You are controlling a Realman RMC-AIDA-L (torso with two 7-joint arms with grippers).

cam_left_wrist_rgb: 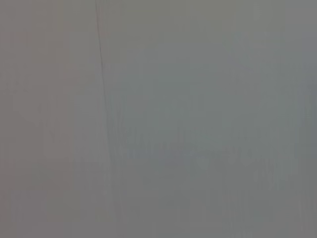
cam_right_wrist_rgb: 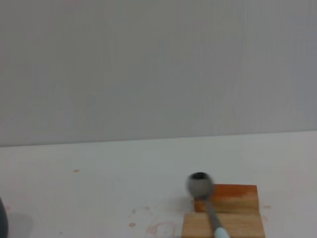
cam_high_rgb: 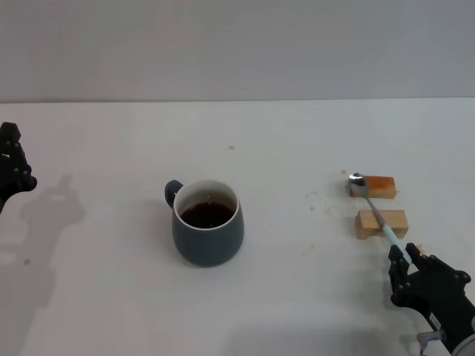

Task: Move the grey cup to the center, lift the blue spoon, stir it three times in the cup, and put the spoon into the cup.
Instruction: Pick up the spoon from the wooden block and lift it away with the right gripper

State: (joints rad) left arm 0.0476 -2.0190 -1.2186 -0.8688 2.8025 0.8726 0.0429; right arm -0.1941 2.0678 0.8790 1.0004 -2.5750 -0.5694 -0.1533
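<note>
The grey cup (cam_high_rgb: pixel 208 231), holding dark brown liquid, stands near the table's middle with its handle to the rear left. The blue spoon (cam_high_rgb: pixel 375 215) lies across two wooden blocks on the right, its silver bowl on the far block and its pale blue handle pointing at my right gripper (cam_high_rgb: pixel 408 259). That gripper is low at the front right, open, with its fingers on either side of the handle's end. The right wrist view shows the spoon (cam_right_wrist_rgb: pixel 200 184) resting on the blocks. My left gripper (cam_high_rgb: pixel 11 169) is at the far left edge, away from the cup.
The far, orange-toned block (cam_high_rgb: pixel 375 185) and the near, paler block (cam_high_rgb: pixel 381 223) sit one behind the other on the white table (cam_high_rgb: pixel 297 297). The blocks also show in the right wrist view (cam_right_wrist_rgb: pixel 232 198). The left wrist view shows only a blank grey surface.
</note>
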